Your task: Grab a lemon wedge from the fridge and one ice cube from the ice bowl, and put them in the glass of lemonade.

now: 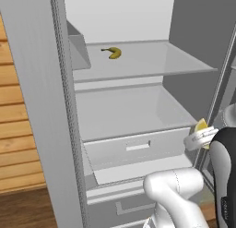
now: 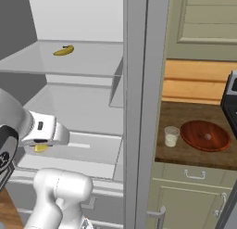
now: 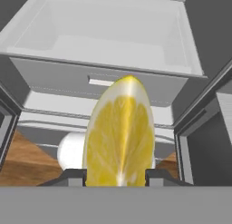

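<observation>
The lemon wedge (image 3: 120,137), bright yellow with its cut face toward the camera, stands upright between the finger tips of my gripper (image 3: 116,175), which is shut on it. In the left base view the gripper (image 1: 200,137) holds the lemon wedge (image 1: 201,126) just outside the open fridge (image 1: 46,107), level with its white drawer (image 1: 138,146). From the right base view the lemon wedge (image 2: 40,148) peeks out under the hand. The glass of lemonade (image 2: 171,136) stands on the brown counter, right beside the reddish-brown ice bowl (image 2: 194,128).
A banana (image 1: 112,52) lies on the upper fridge shelf. The closed drawer (image 3: 104,73) sits below the lower shelf. The fridge's open grey door stands between the arm and the counter (image 2: 185,154). A dark stove edge (image 2: 230,100) is at far right.
</observation>
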